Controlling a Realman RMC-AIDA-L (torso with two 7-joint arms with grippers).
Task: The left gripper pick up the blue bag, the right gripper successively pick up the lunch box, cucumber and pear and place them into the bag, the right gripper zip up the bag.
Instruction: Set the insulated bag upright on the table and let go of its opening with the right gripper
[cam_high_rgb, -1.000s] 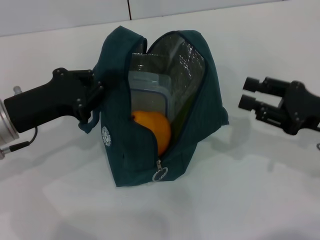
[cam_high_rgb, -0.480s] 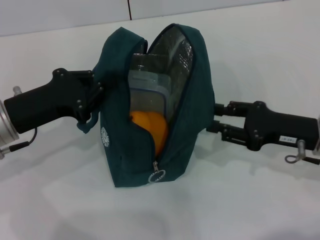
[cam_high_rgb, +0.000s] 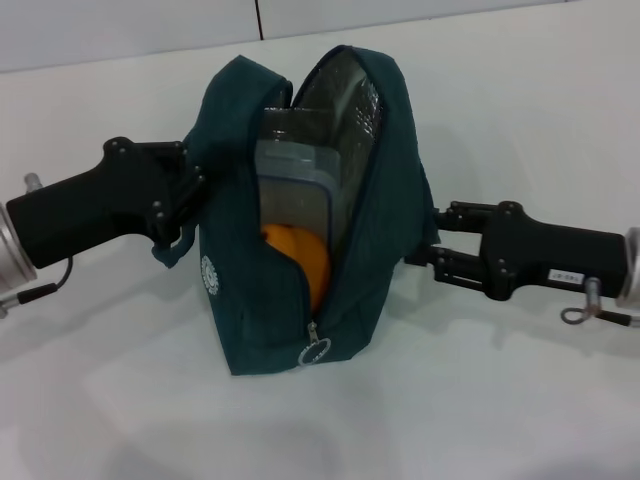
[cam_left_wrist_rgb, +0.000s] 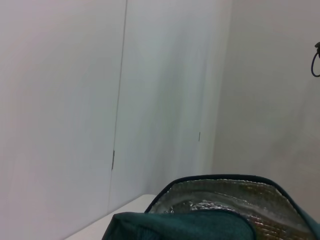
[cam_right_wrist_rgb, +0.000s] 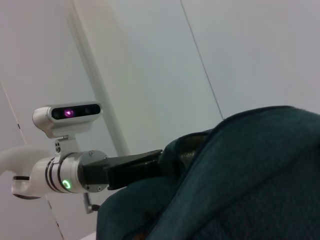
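Right hand (cam_high_rgb: 425, 240) against blue bag (cam_high_rgb: 250, 300); arm's white label (cam_high_rgb: 566, 277) unreadable.

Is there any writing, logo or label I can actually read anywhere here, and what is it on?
Nothing here can be read out as words.
Round white logo on the blue bag, low on its side: too small to read.
Small white label on the arm of the right gripper: dark marks, too blurred to read.
The left gripper, the lunch box and the pear inside the bag: no text visible.
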